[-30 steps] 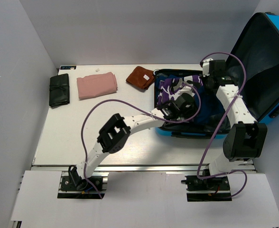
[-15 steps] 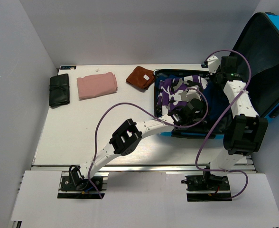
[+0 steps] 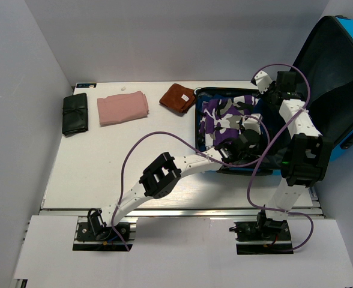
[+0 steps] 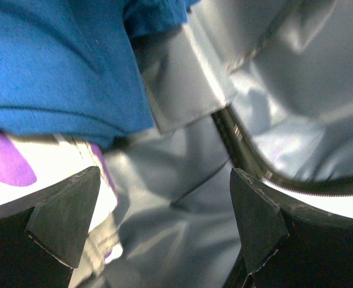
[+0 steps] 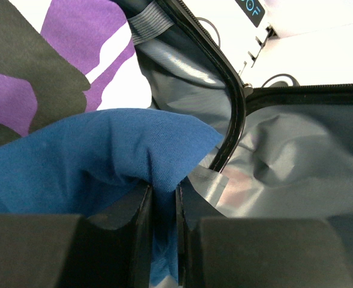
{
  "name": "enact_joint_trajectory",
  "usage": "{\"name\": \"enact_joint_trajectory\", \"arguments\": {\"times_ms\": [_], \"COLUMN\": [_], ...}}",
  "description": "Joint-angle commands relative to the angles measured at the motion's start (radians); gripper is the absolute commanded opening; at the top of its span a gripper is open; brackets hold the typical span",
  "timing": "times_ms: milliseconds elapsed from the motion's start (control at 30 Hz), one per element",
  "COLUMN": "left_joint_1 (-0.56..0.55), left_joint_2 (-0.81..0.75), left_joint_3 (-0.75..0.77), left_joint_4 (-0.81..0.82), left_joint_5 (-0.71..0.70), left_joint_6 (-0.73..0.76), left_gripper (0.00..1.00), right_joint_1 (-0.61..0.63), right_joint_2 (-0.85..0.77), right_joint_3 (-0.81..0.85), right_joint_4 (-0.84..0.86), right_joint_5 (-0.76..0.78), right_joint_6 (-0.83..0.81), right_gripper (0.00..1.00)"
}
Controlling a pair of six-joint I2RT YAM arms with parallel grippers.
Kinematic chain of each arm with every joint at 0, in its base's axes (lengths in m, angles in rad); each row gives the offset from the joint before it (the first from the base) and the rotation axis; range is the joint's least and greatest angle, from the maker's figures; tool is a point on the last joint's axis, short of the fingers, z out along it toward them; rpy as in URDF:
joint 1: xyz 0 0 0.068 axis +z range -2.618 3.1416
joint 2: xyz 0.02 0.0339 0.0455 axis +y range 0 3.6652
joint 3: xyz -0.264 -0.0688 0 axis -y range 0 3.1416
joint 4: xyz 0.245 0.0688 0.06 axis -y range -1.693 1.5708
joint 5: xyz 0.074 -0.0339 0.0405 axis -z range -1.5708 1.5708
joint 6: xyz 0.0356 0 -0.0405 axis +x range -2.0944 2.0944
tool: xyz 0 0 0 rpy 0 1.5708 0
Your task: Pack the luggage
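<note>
One grip just let go — the left gripper [image 4: 163, 192], spread and empty, leaves the purple-patterned garment [image 3: 223, 117] in the luggage [image 3: 335, 72], centre-right; the right gripper [image 5: 162, 201] pinches blue cloth [image 5: 86, 156].

Bright, even overhead light; wrist views close, perhaps slightly blurred.

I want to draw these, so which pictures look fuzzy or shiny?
Left wrist: the patterned garment and the lining are soft and out of focus, and the grey lining has a pale sheen. Right wrist: the blue cloth is sharper, with one shiny streak on the lining. Top external: crisp, evenly lit, faint shadows on the table.
</note>
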Motion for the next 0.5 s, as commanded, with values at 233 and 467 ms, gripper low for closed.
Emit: {"name": "enact_joint_trajectory", "arguments": {"times_ms": [233, 467], "left_joint_1": [0.021, 0.063], "left_joint_2": [-0.322, -0.602], "left_joint_3": [-0.061, -0.253], "left_joint_4": [-0.312, -0.56], "left_joint_5": [0.081, -0.09], "left_joint_6": [0.213, 0.262], "left_gripper": [0.98, 0.98], "right_joint_1": [0.005, 0.011], "right_joint_2": [0.016, 0.082], "right_joint_3": [-0.066, -0.032], "right_joint_4": [0.118, 0.179], "right_joint_5": [0.111, 0.138], "right_joint_6": [-0.109, -0.042], "right_gripper": [0.0, 0.34]}}
